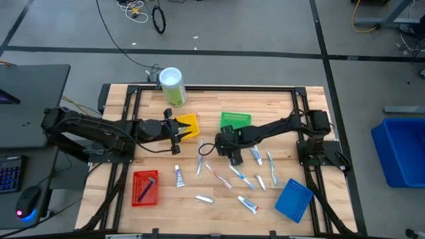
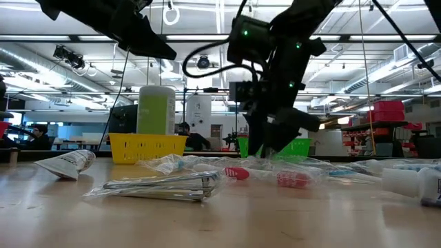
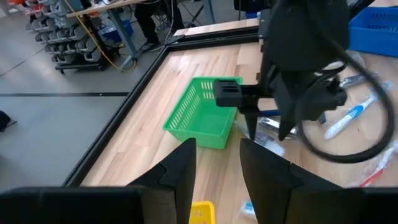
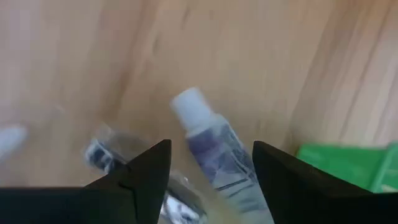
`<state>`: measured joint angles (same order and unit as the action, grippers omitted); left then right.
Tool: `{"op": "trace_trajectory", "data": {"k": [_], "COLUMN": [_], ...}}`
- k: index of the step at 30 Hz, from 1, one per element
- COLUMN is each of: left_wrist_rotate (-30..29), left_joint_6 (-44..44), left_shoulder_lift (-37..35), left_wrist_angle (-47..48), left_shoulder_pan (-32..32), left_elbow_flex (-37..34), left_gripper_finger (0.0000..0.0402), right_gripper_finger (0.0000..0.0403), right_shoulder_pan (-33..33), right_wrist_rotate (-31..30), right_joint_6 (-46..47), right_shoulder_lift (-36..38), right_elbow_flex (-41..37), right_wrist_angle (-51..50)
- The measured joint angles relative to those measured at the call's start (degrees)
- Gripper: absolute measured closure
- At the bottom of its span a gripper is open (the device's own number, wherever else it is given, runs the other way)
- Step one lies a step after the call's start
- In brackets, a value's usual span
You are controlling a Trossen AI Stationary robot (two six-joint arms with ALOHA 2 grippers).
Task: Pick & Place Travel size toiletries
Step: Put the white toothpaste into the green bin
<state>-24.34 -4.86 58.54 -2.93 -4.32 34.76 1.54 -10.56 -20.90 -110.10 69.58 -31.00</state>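
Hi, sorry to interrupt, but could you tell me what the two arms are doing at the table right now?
They are sorting travel toiletries scattered on the wooden table into small baskets. The right gripper is open and low over a small white tube, just in front of the green basket, with nothing grasped yet. The left gripper is open and empty above the yellow basket.

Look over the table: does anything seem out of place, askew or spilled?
Yes. The blue basket lies turned at an angle near the table's right front corner, and the toiletries lie scattered loose over the wood. Only the red and yellow baskets hold any.
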Motion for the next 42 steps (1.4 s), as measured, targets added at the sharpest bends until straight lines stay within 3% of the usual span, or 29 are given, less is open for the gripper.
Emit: {"op": "trace_trajectory", "data": {"k": [5,17,26,30,37,42], "left_wrist_rotate": [0.0,1.9,2.8,2.8,2.8,2.8], "left_joint_6": [0.3,1.9,1.9,2.7,4.1,4.9], "left_shoulder_lift": [0.0,0.0,0.0,0.0,0.0,0.0], "left_wrist_angle": [1.0,1.3,1.5,1.6,2.0,2.2], "left_shoulder_pan": [0.0,0.0,0.0,0.0,0.0,0.0], "left_elbow_flex": [0.0,0.0,0.0,0.0,0.0,0.0], "left_gripper_finger": [0.0269,0.0269,0.0269,0.0269,0.0269,0.0269], "right_gripper_finger": [0.0188,0.0311,0.0322,0.0323,0.0323,0.0323], "right_shoulder_pan": [-1.4,-1.5,0.4,0.6,-2.8,-9.2], "right_wrist_rotate": [1.2,3.5,13.1,8.4,-9.9,-8.1], "right_joint_6": [-0.1,-0.6,4.1,5.5,10.4,17.4], "right_shoulder_lift": [-0.2,-2.2,1.5,5.6,14.2,14.8], "right_elbow_flex": [0.0,0.0,3.7,7.1,8.2,6.3], "right_wrist_angle": [0.3,0.5,0.7,-3.0,-6.3,-8.3]}}
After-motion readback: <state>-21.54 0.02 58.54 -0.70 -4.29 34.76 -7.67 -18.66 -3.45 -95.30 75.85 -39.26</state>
